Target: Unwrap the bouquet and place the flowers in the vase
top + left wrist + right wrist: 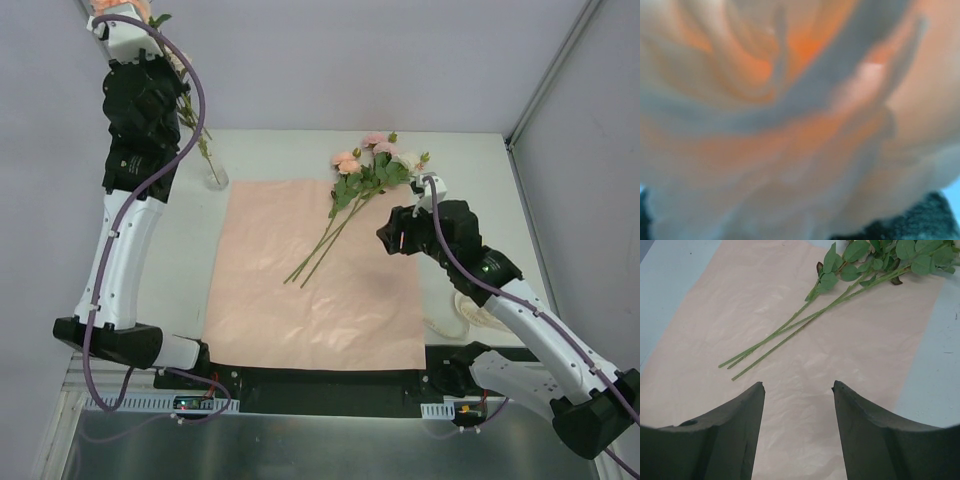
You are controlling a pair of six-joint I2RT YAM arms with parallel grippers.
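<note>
Top external view: pink paper (300,310) lies flat and unwrapped on the white table (480,170). Three flowers (345,195) lie across its far right part, with the blooms at the paper's far edge and the stems pointing near-left. The glass vase (215,178) stands on the table just off the paper's far left corner. A single rose (195,130) has its stem in the vase and leans up along the raised left arm (125,240).

The left pincer is closed, fingers hidden; cannot tell if it pinches that stem. Left wrist view is only a blurred peach bloom. The right pincer (797,390) is open and empty, hovering over the paper near its right edge. A cream ribbon (470,310) lies by the right arm.
</note>
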